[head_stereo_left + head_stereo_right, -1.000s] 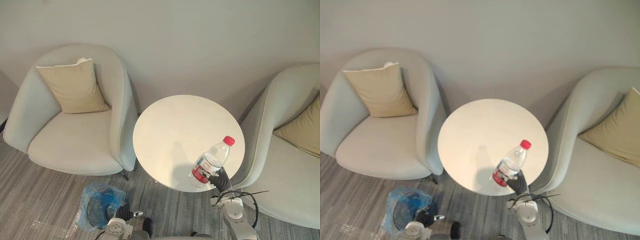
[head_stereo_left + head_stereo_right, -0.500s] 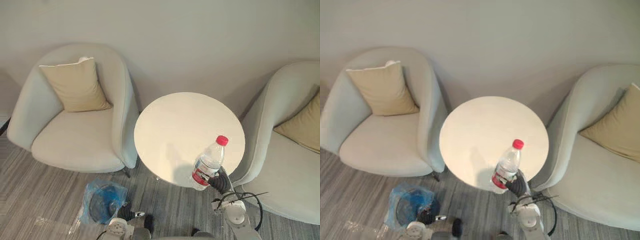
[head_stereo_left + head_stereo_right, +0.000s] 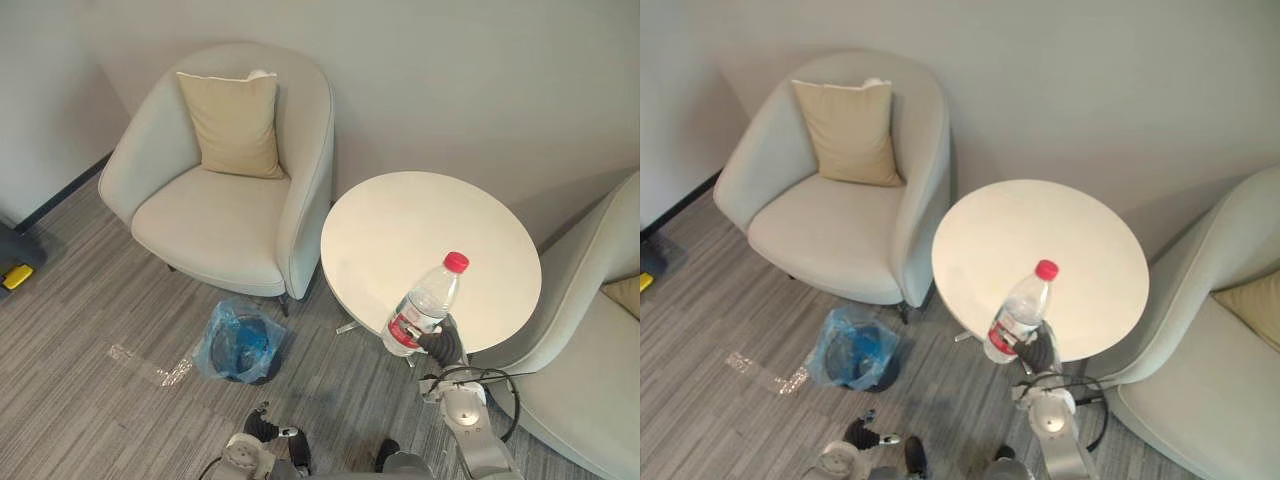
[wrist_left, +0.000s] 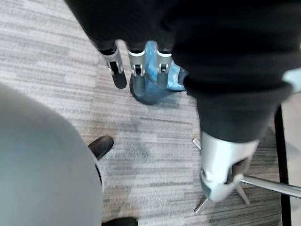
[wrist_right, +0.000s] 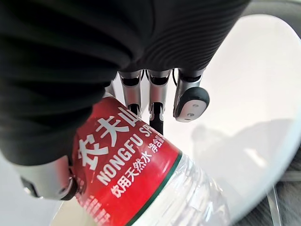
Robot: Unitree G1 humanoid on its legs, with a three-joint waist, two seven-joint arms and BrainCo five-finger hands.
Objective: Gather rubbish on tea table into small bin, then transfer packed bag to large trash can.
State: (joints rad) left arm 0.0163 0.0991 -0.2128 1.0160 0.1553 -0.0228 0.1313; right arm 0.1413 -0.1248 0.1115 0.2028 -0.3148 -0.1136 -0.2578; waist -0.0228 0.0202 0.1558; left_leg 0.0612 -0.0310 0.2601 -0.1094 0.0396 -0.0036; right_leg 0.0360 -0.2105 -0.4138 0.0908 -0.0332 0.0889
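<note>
Now the whole view has swung since half a second ago: the left chair (image 3: 215, 215) with its cushion (image 3: 232, 108) sits higher and further right in the head views, more carpet (image 3: 90, 340) shows at the left, and the right chair (image 3: 590, 330) is cut off at the edge. That is camera movement; chairs, table (image 3: 420, 220) and bin (image 3: 240, 342) keep their places relative to one another. The bottle (image 3: 425, 305), clear with a red cap and red label, is still in the right hand (image 3: 440, 346) at the table's near edge, about as upright as half a second ago and less tilted than a second ago. Its base hangs at the rim on the bin's side; whether it touches the tabletop cannot be told. In the right wrist view the fingers (image 5: 160, 101) lie close together along the far side of the label, with the thumb on the near side, so the bottle is clamped between them. The bin, lined with a blue bag, stands on the carpet just beside the left chair's front and well apart from the bottle. The left hand (image 3: 262, 428) hangs well above the floor as before; its fingers (image 4: 137, 66) are straight and slightly apart, holding nothing, with the bin showing past their tips.
</note>
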